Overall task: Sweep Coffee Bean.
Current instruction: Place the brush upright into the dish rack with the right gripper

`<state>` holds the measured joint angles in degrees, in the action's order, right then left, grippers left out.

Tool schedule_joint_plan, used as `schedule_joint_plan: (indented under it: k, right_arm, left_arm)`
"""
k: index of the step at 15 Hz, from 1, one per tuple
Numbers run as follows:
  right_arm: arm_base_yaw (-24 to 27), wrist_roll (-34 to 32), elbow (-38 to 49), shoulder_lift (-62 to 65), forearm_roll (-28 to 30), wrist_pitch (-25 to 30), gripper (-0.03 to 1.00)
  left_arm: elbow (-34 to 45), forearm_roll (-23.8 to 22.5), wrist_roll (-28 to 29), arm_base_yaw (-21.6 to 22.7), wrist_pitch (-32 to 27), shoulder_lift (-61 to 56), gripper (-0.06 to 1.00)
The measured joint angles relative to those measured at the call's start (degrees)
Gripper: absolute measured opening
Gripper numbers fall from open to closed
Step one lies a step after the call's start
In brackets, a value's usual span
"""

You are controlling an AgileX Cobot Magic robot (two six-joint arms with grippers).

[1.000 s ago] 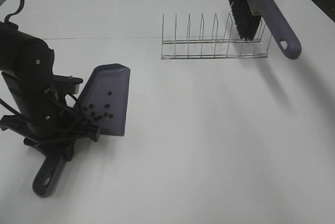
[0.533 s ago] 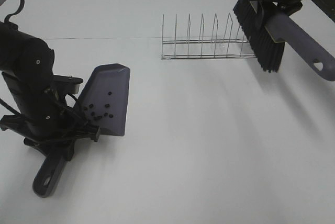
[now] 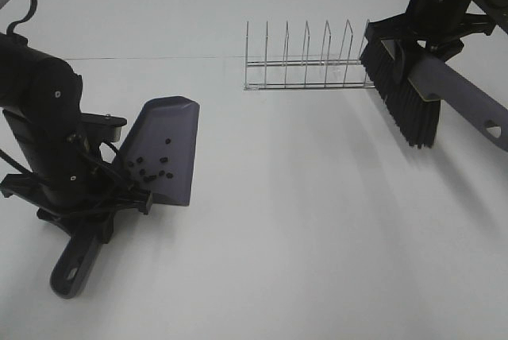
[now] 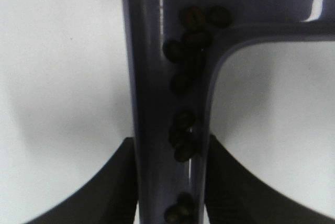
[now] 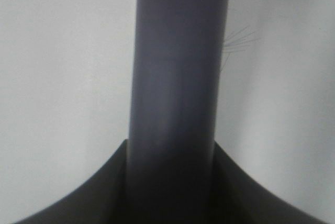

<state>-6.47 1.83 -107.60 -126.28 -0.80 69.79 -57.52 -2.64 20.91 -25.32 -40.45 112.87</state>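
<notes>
Shows a white desk [image 3: 317, 221] from above. At lower left, finds the left claw [image 3: 89, 211] clamped on the handle of a grey-purple dustpan [image 3: 168, 129], apparently tipped back with its mouth toward the upper right. Places the coffee beans [image 3: 149, 169] inside the pan as a dark cluster near the handle end, with several lined along the handle groove just beside the claw in the left wrist view. At upper right, finds the right claw [image 3: 425, 42] clamped on the brush [image 3: 405, 102], bristles pointing down beside the right end of a wire rack [image 3: 305, 70]. Seems nearly done, with no loose beans visible on the desk. For a clean finish: hold the pan tipped back to prevent any rolling out, lower the brush slowly, steer clear of the rack wires.
</notes>
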Motion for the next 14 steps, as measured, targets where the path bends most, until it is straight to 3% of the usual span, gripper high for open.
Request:
schedule_joint_plan:
  k: [11,14]
  right_arm:
    - [0.0,-0.97,0.0,-4.81,-2.18,-7.96,0.3]
    - [-0.11,-1.09,-4.18,-7.51,-2.01,-7.45,0.3]
  left_arm:
    - [0.0,0.0,-0.17,0.0,0.17,0.0,0.34]
    - [0.0,0.0,-0.29,0.0,0.23,0.0,0.34]
